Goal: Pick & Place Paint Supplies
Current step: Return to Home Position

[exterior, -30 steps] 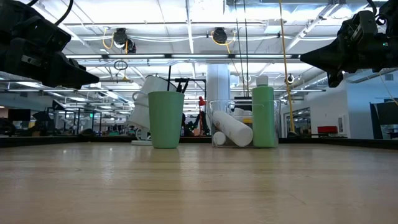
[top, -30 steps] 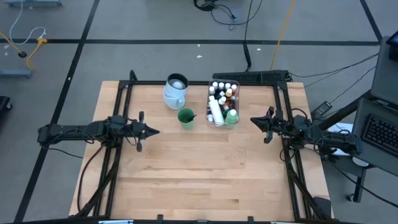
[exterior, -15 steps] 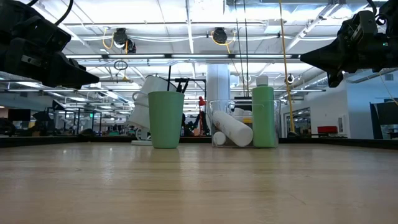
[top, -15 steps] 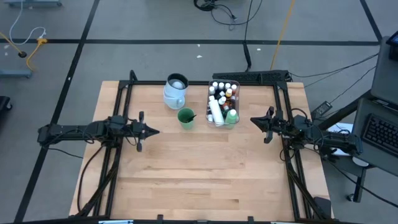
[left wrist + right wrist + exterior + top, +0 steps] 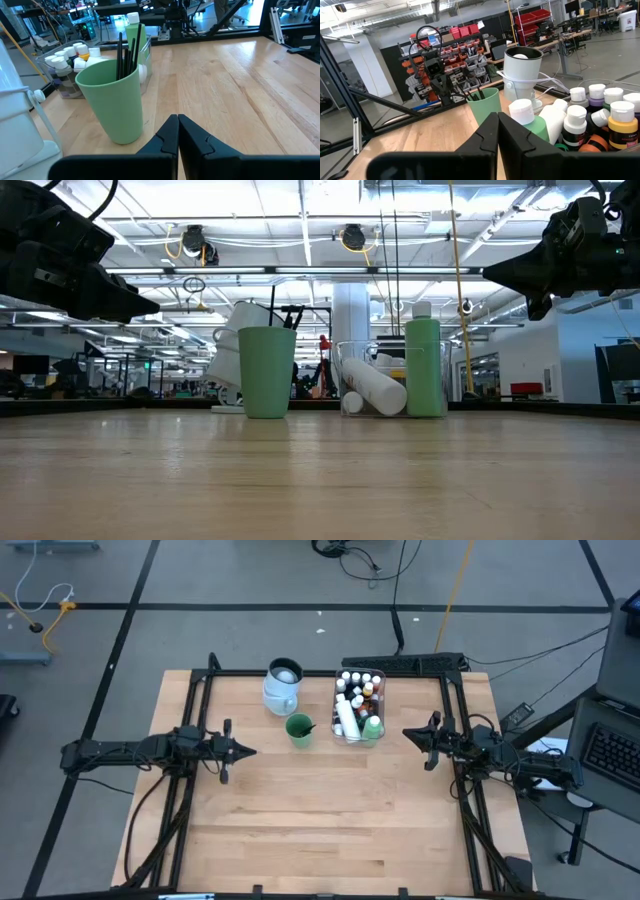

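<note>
Now, the worktop: pale wood, with one arm at each side edge.
Left tool: over the left edge, about halfway along; fingers pressed together, nothing held.
Right tool: over the right edge, not far from the tub; fingers likewise together, empty.
Clear tub: by the far edge, just right of the middle; it holds all the bottles.
Pale-blue jug: by the far edge, left of the tub and apart from it.
Green cup: between jug and tub, slightly nearer the worktop's middle.
Large white bottle: on its side in the tub; smooth stiff plastic, probably slippery; best gripped across the body.
Large green bottle: upright in the tub's near right corner; tall, likely to tip; best held mid-body.
Small paint bottles: packed upright in the tub's far half; light; caps are the only free hold, and neighbours crowd the fingers.
Brushes: standing in the green cup; thin, light, apt to roll; best taken above the rim.
Progress: sorting looks finished.
</note>
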